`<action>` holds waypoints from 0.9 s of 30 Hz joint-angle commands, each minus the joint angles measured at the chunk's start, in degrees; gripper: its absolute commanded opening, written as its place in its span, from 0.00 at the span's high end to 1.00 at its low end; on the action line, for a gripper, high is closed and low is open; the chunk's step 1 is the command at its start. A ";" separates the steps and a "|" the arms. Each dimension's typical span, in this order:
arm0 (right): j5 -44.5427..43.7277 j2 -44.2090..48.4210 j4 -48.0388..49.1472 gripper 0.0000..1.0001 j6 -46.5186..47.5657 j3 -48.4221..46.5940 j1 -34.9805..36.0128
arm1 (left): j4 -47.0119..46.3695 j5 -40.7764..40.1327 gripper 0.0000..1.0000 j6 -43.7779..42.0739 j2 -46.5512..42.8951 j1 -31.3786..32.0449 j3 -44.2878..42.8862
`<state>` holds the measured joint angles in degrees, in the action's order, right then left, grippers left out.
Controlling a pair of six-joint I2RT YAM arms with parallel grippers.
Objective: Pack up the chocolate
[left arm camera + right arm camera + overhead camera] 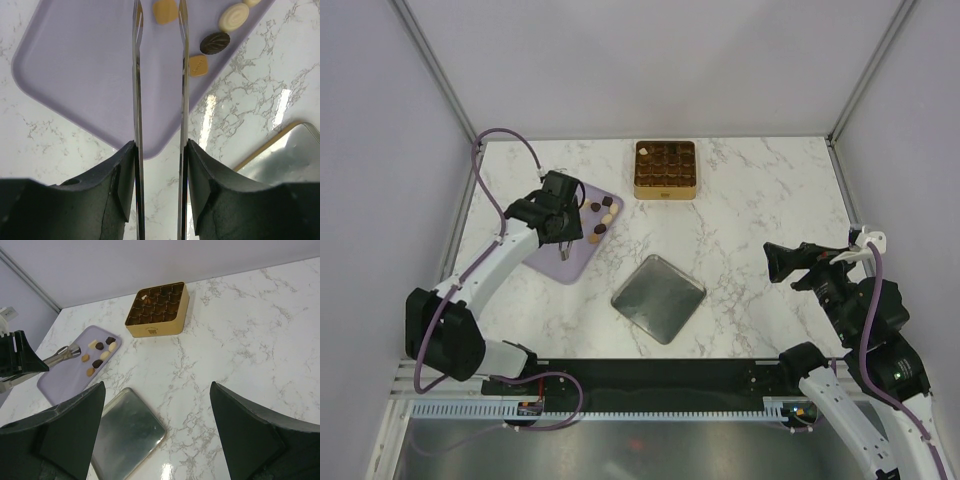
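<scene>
Several chocolate pieces (601,216) (99,355) lie on the lilac board (552,262) (75,60): a tan square (165,10), a cream oval (233,17), a dark oval (215,43) and another tan square (198,65). My left gripper (560,225) (161,145) is shut on a pair of thin metal tongs (136,75) (64,353). The blades stand apart over the board, and the upper tan square shows between them near the tips. My right gripper (775,262) (157,385) hangs open and empty above the table's right side.
The square gold tin (665,192) (157,329) with grid compartments stands at the back centre, a pale piece (146,297) in one cell. A flat silver lid (658,298) (127,435) (290,155) lies between the arms on the marble table.
</scene>
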<state>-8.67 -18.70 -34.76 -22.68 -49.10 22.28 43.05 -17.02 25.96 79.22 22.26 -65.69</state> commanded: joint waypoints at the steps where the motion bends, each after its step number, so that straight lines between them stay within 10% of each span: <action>1: 0.41 0.51 0.31 0.06 -0.18 -0.12 0.22 | -3.49 2.07 0.49 2.79 1.11 -0.02 0.12; 27: -0.47 0.15 1.19 0.06 0.70 0.50 0.22 | -2.71 0.94 0.58 2.96 6.30 -0.46 -0.66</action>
<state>-8.82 -18.68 -34.72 -22.59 -48.56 22.28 40.29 -14.52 28.10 87.70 22.20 -65.12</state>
